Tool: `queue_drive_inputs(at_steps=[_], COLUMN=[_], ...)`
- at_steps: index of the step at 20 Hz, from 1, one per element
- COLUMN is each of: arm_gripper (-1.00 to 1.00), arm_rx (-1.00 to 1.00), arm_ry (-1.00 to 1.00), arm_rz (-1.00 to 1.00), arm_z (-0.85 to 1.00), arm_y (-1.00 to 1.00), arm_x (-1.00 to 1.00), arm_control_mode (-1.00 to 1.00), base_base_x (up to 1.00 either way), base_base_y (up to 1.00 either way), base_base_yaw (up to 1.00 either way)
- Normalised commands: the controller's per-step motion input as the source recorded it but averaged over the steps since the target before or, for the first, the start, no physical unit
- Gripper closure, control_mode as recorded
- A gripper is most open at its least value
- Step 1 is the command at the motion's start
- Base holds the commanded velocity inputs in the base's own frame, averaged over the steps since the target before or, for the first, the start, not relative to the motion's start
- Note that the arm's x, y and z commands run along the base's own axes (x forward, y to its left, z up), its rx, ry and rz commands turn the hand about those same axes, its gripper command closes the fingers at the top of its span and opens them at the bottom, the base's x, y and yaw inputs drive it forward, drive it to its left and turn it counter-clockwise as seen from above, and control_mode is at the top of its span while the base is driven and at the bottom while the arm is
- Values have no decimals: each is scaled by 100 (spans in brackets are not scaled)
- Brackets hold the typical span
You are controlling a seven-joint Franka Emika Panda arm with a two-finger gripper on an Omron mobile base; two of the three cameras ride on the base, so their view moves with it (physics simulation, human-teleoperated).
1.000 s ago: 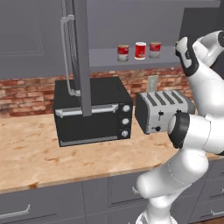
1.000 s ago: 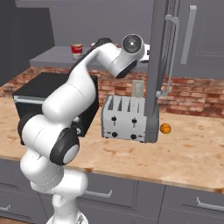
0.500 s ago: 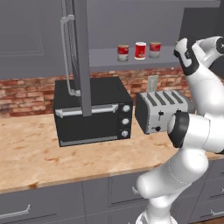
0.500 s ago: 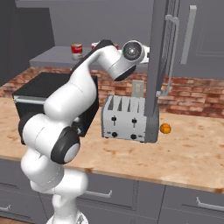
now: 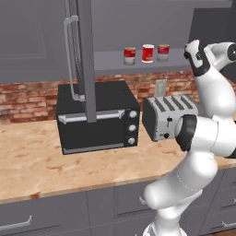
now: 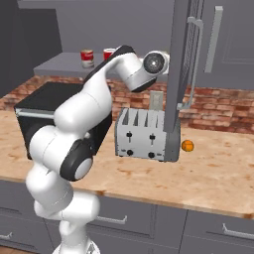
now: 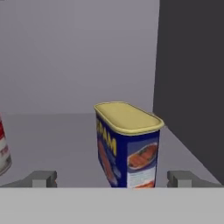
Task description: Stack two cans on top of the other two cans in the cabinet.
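The squat dark-blue can with a yellow lid (image 7: 127, 146) stands upright on the cabinet's grey shelf (image 7: 57, 129), close ahead in the hand view. My gripper (image 7: 113, 179) is open, one fingertip (image 7: 43, 178) on each side of the can and not touching it. A red-and-white can (image 7: 3, 151) shows at that view's left edge. In the left base view, three red-and-white cans (image 5: 130, 56) (image 5: 147, 53) (image 5: 163, 51) stand in a row on the shelf (image 5: 110, 63), and my wrist (image 5: 199, 59) reaches in just right of them. Two red cans (image 6: 87, 58) (image 6: 108, 53) show in the right base view.
The cabinet's tall door (image 5: 85, 60) (image 6: 181, 59) hangs open, its bar handle toward me. The dark cabinet side wall (image 7: 192, 87) stands right of the blue can. Below are a black toaster oven (image 5: 97, 117), a silver toaster (image 6: 144, 134) and a small orange ball (image 6: 187, 145).
My hand has shifted slightly, a little lower and further in at the shelf. The cans have not moved and the jaws stay wide.
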Motion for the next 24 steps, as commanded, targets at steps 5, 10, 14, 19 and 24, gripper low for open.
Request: queue_drive_inputs(at_steps=[5, 10, 14, 19, 24], arm_gripper=[-100, -100, -100, -100, -100], arm_rx=[0, 0, 0, 0, 0], arm_ry=[0, -1, -2, -1, 0], arm_rz=[0, 0, 0, 0, 0], arm_z=[0, 0, 0, 0, 0], arm_y=[-10, -2, -4, -2, 0], arm_x=[12, 16, 7, 0, 1], arm_control_mode=[-100, -100, -100, -100, -100], base_base_x=[0, 0, 0, 0, 0], base_base_y=[0, 0, 0, 0, 0], base_base_yaw=[0, 0, 0, 0, 0])
